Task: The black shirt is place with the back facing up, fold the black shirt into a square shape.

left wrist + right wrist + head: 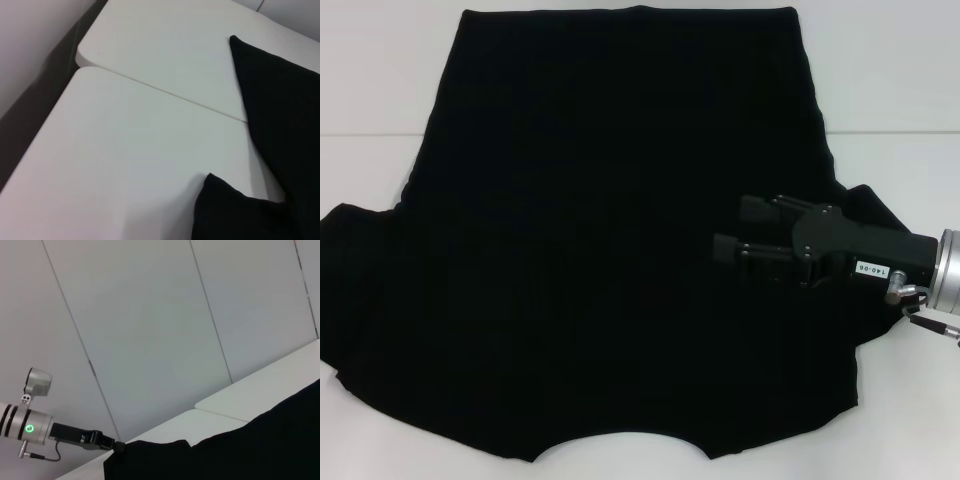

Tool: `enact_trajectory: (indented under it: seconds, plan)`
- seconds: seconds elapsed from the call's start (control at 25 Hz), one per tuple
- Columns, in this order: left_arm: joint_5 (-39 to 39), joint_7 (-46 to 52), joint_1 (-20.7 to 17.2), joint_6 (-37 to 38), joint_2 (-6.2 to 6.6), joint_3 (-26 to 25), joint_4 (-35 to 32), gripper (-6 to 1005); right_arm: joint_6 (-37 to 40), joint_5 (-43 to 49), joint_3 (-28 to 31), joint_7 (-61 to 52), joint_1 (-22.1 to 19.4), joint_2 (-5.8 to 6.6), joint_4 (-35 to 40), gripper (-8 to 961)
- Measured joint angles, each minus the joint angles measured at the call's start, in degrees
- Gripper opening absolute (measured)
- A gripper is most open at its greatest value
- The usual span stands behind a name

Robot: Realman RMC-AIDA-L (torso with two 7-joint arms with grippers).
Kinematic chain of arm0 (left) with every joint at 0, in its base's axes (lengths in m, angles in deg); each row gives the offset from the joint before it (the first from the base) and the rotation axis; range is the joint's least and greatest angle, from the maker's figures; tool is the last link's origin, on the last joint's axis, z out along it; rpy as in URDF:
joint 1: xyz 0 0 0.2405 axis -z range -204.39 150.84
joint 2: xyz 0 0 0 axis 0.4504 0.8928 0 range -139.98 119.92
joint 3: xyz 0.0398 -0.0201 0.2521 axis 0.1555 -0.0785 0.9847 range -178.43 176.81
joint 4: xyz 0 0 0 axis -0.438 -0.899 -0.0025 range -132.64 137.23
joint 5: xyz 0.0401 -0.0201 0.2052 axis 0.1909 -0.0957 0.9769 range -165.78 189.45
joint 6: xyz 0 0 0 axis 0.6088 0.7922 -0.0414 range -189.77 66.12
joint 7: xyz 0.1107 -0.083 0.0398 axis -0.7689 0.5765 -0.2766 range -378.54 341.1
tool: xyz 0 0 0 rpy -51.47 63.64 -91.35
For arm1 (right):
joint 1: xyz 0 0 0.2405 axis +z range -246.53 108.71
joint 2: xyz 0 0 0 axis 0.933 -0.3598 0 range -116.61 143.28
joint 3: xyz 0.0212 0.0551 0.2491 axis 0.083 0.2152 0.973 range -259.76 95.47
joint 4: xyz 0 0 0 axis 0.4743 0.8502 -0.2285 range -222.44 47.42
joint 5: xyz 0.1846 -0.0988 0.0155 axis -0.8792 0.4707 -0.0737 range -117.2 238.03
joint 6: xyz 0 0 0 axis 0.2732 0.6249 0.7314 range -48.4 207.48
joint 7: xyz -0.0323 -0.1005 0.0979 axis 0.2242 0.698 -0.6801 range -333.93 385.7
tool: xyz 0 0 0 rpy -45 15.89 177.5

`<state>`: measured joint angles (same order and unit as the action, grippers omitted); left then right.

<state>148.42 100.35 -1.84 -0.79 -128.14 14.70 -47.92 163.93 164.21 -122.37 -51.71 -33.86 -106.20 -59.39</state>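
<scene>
Black shirt [600,260] flat on table [370,90], hem far, collar near

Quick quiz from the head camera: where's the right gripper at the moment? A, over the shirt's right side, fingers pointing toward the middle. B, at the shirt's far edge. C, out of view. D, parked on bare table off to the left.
A: in the head view the right gripper reaches in from the right, over the right side of the black shirt, fingers pointing toward its middle.
</scene>
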Motion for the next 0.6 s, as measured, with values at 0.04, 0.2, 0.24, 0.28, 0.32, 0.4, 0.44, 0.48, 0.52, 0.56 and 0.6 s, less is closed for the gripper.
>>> enact_trajectory:
  seconds: [0.04, 0.2, 0.24, 0.28, 0.32, 0.4, 0.44, 0.48, 0.52, 0.56, 0.6]
  plan:
    - [0.0, 0.0, 0.0, 0.2, 0.01, -0.1, 0.0, 39, 0.0, 0.0, 0.0, 0.0, 0.0, 0.0, 0.0, 926]
    - [0.0, 0.0, 0.1, 1.3, 0.02, -0.1, 0.0, 40, 0.0, 0.0, -0.2, 0.1, 0.0, 0.0, 0.0, 926]
    - [-0.1, 0.0, 0.3, 1.7, 0.02, 0.0, 0.0, 40, 0.0, 0.0, -0.2, 0.1, 0.0, 0.0, 0.0, 926]
    - [-0.1, 0.0, 0.4, 2.1, 0.02, 0.2, 0.0, 40, 0.0, 0.0, -0.2, 0.1, 0.0, 0.0, 0.0, 926]
    - [-0.3, 0.0, 0.7, 2.6, 0.02, 0.2, 0.0, 40, 0.0, 0.0, -0.2, 0.1, 0.0, 0.0, 0.0, 926]
    - [-0.4, -0.1, 1.3, 3.1, 0.01, 0.3, 0.2, 41, 0.0, 0.0, -0.2, 0.2, 0.0, 0.0, 0.0, 926]
    - [-0.4, -0.2, 1.6, 3.2, 0.01, 0.4, 0.3, 41, 0.1, 0.0, -0.2, 0.2, 0.0, 0.0, 0.0, 926]
    - [-0.4, -0.3, 1.9, 3.3, 0.0, 0.4, 0.4, 41, 0.1, 0.0, -0.2, 0.2, 0.0, 0.0, 0.0, 926]
    - [-0.4, -0.4, 2.4, 3.3, 0.0, 0.6, 0.5, 41, 0.2, 0.0, -0.3, 0.2, -0.1, 0.0, 0.0, 926]
    - [-0.4, -0.4, 2.8, 3.3, 0.02, 0.9, 0.7, 41, 0.2, 0.0, -0.3, 0.2, -0.1, 0.0, 0.0, 926]
    - [-0.4, -0.4, 3.3, 3.3, 0.06, 1.2, 0.9, 42, 0.2, 0.0, -0.3, 0.2, -0.1, 0.0, 0.0, 926]
